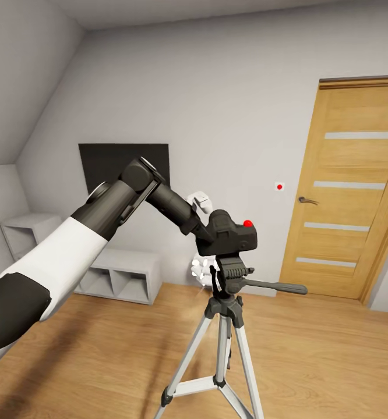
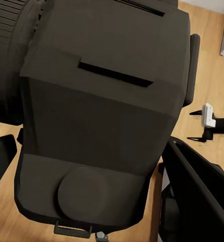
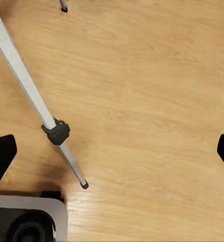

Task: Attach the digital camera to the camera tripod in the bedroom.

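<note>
- We see our left arm [image 1: 101,227], white at the upper segment and dark grey at the forearm, extend from the near left toward the middle of the room.
- At its end, the left gripper [image 1: 208,233] meets the small matte-black digital camera [image 1: 232,235], which carries a red round button [image 1: 248,223] on top.
- The left jaws stand apart: in the left wrist view a dark fingertip shows on either side of the black camera body [image 2: 102,116].
- The camera sits directly above the black head [image 1: 233,273] of the tall silver-grey camera tripod [image 1: 220,343]; whether the two touch cannot be judged.
- The long black pan handle [image 1: 275,286] points to the right from the head.
- The tripod stands on the light wood floor [image 1: 322,355], well away from the grey-white far wall.
- In the right wrist view, the two dark fingertips [image 3: 1,156] of the right gripper [image 3: 112,151] sit wide apart at opposite edges, jaws open and holding nothing, above the floor.
- That view also shows one silver tripod leg [image 3: 26,85] with a black joint [image 3: 56,132].
- Far right stands a wooden door [image 1: 351,192]; far left, a dark wall panel [image 1: 121,163] and low grey open shelves [image 1: 121,273].
</note>
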